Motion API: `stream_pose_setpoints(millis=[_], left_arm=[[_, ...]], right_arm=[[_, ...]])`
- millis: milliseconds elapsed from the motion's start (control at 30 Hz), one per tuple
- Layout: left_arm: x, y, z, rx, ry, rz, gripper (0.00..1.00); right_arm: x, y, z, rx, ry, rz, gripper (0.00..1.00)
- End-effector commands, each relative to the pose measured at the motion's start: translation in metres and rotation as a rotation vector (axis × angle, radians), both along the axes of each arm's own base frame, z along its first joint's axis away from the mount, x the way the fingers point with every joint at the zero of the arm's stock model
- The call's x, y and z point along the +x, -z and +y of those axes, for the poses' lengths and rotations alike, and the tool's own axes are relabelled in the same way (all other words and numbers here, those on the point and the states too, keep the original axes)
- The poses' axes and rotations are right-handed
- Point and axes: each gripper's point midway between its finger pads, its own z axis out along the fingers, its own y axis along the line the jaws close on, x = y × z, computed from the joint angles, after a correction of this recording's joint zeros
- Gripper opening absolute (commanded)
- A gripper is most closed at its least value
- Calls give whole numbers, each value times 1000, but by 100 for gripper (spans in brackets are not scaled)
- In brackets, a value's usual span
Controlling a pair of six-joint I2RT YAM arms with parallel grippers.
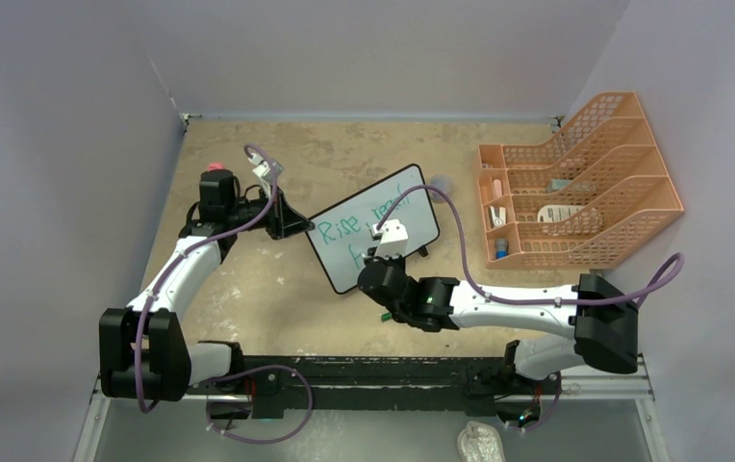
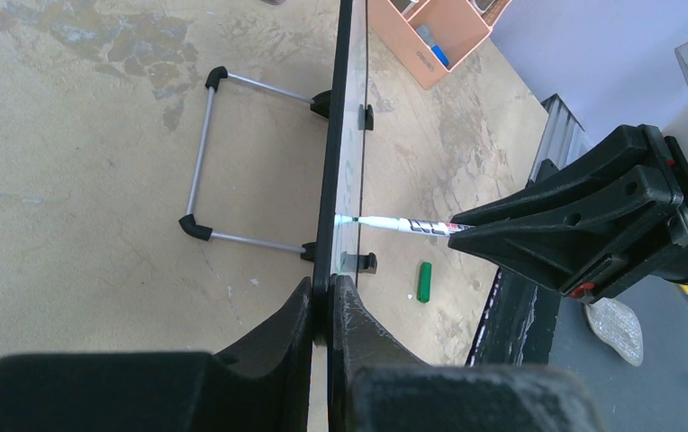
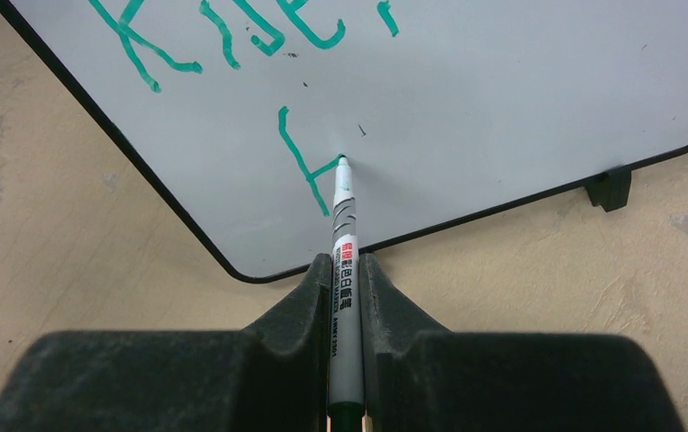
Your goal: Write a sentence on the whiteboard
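Top external view: your whiteboard [image 1: 344,258] is standing on its feet on the table [image 1: 248,289], with the left gripper [image 1: 296,224] pinching its left edge and the right gripper [image 1: 380,252] working at its face, where the sentence [image 1: 338,229] is showing "Rise" and partial letters. Left wrist view: your jaws are clamping the whiteboard's black frame edge-on, while the marker [image 2: 402,225] is touching its face. Right wrist view: your fingers are gripping the marker, its tip pressing on a green second-line stroke.
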Motion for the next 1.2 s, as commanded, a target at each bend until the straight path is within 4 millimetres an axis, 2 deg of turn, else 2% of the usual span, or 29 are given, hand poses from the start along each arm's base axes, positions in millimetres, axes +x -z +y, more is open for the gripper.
stream_pose_setpoints(millis=[0, 500, 1167], left_arm=[[8, -6, 1, 21, -5, -42, 0], [9, -5, 2, 24, -9, -41, 0], [9, -5, 2, 25, -9, -41, 0]], right_arm=[[0, -2, -6, 32, 27, 10, 0], [-7, 15, -10, 5, 16, 54, 0], [-8, 25, -13, -19, 21, 70, 0]])
